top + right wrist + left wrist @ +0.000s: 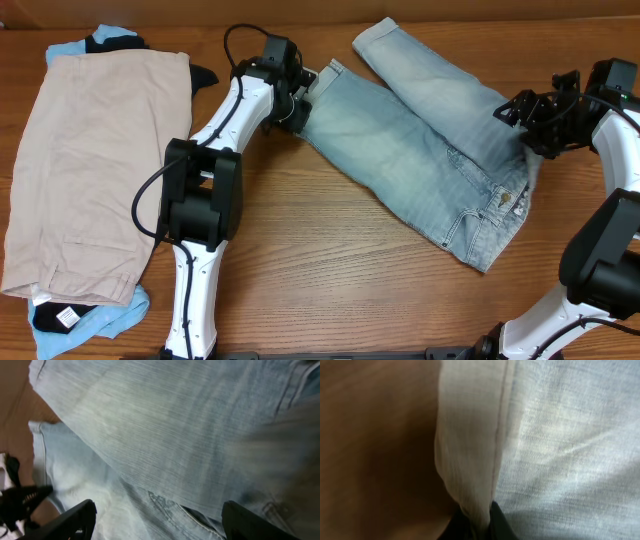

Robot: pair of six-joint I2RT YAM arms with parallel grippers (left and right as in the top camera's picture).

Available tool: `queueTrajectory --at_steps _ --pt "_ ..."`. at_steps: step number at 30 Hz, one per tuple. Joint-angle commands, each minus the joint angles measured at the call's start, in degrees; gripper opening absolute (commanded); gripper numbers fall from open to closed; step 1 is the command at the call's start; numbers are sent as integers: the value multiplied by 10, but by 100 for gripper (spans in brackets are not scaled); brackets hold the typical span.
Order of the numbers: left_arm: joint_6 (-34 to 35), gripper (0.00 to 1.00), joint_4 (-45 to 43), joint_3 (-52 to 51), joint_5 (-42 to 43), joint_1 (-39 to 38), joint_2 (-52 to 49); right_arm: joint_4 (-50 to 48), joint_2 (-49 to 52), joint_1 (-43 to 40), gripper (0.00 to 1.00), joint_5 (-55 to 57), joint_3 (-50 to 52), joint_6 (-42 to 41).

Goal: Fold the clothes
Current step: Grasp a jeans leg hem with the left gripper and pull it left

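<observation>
Open across the lower centre of the overhead frame: bare desk (340,270) between the two arm bases. Blocked down the whole left edge by the garment pile (90,170). Barred at centre-left by the left arm (205,200), slanting up to its claw (300,100) clamped on the hem of the denim shorts (420,150). Covered by those shorts from upper centre down to the right. Crowded at the right edge by the right arm (600,250), its claw (525,125) spread over the denim. Only narrowly passable at lower right, between shorts and arm.
</observation>
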State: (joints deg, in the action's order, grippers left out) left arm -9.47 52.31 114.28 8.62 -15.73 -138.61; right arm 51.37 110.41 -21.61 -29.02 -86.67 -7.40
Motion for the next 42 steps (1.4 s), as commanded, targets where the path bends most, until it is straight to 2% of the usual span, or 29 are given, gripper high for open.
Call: queueTrajectory --at_steps 1,7,10,15,22,31,39,42 --pt "52 4 101 14 -35 12 -13 9 -23 2 82 17 -15 3" --pt "72 4 318 85 -46 48 12 25 -23 2 85 30 -15 1" --pt "75 4 372 92 -56 59 23 37 -23 8 88 30 -15 2" --pt "115 4 446 92 -149 64 33 57 -23 23 89 30 -15 4" --pt "114 4 445 76 -137 62 95 85 -26 31 90 30 -15 4" --pt "114 4 445 -51 -144 64 216 120 -57 33 91 28 -15 4" --pt "116 4 423 -149 -152 64 223 166 -72 33 94 29 -14 22" --pt "125 11 417 -172 -150 63 223 180 -72 37 94 35 -14 30"
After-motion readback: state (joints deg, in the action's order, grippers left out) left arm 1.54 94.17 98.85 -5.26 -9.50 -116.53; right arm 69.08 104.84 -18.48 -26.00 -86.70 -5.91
